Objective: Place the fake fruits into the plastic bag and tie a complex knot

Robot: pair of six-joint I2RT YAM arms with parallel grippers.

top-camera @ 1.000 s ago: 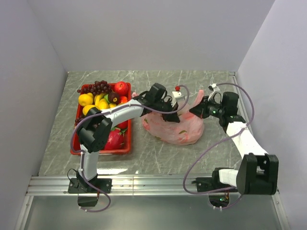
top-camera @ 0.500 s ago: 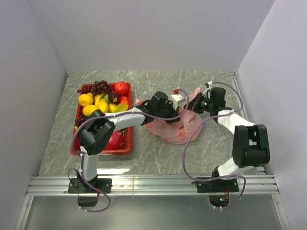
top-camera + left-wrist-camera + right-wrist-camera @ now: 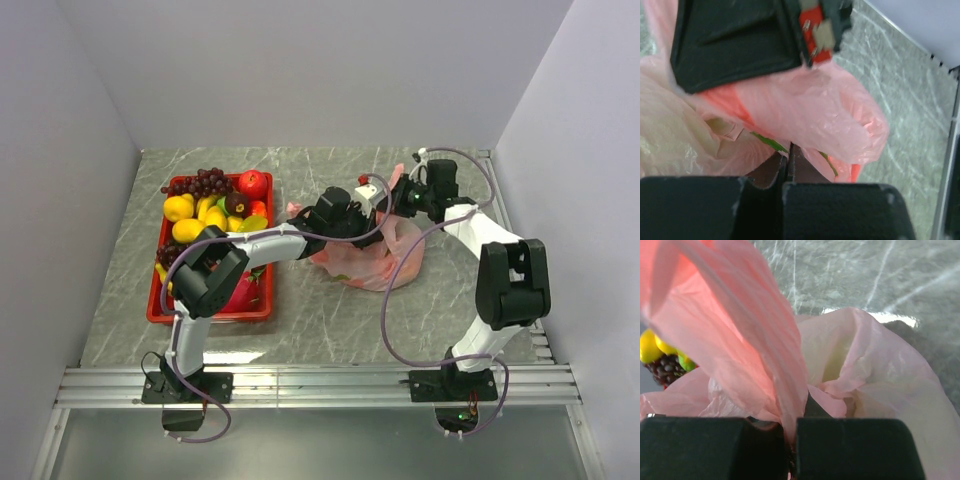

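Leftmost, the tray [image 3: 212,317] sits on the table [image 3: 330,330], heaped with fruit. The grapes [image 3: 200,183] lie at its far edge and an apple [image 3: 253,183] sits in the far right corner. The lemons [image 3: 180,209] are just nearer than the grapes. A dragon fruit [image 3: 243,292] lies toward the front, partly hidden under the bend of the left arm [image 3: 262,240]. That arm rises from its base, crosses the tray's right side and reaches rightward to the bag [image 3: 378,262].

The left gripper [image 3: 788,157] has its jaws pressed together on a fold of the bag's pink film. Its wrist view shows only a thin dark line between the fingers, with the film swelling out beyond them. A green sliver [image 3: 769,142] shows through the film just past the fingertips.

The bag lies on the table right of the tray and apart from it. It bulges, but what is inside cannot be made out. Its upper film is drawn toward the far side, where the two grippers sit close together.

The right gripper [image 3: 791,437] is clamped on a strip of the film, which rises from between its fingers as a tall pink band. Past that band, lemons and grapes show at the left edge of its wrist view. The right arm [image 3: 510,280] stands folded at the table's right side.
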